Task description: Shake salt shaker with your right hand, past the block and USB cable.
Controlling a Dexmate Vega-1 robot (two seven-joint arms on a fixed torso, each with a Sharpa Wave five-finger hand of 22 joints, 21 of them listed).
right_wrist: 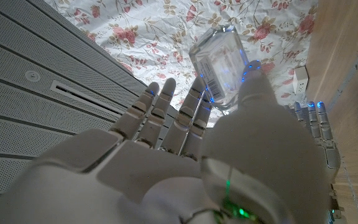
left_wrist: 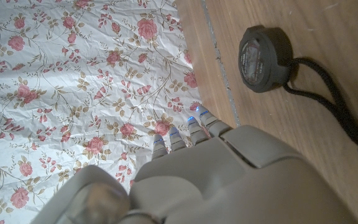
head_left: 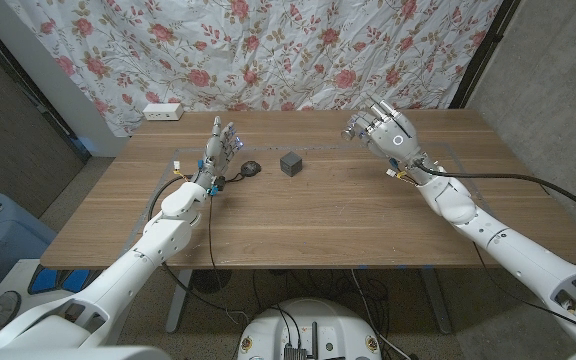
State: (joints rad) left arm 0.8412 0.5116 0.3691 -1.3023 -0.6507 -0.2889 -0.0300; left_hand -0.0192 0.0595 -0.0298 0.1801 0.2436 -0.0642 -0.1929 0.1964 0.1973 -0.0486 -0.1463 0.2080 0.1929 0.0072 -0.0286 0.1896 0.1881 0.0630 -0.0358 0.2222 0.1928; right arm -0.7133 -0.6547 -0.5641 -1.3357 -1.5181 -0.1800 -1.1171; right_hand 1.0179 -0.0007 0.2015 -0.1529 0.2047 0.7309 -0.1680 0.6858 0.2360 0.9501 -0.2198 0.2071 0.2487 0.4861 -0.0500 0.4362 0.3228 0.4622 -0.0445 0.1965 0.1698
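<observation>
Behind the wooden table [head_left: 298, 215] a floral sheet [head_left: 268, 50] is hung; the salt shaker [right_wrist: 219, 68] is held aloft by the right hand [head_left: 383, 128] at upper right, while the left hand [head_left: 218, 150] is kept upright with fingers apart, holding nothing.

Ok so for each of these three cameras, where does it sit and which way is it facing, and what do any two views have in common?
Head view: fixed on the head, looking down the wooden table over both arms; left hand, right hand, block.
Left wrist view: along the left hand's back toward the floral curtain and USB cable.
Right wrist view: along the right hand, which holds the salt shaker.
Shared: head and left wrist views both show the USB cable.
</observation>
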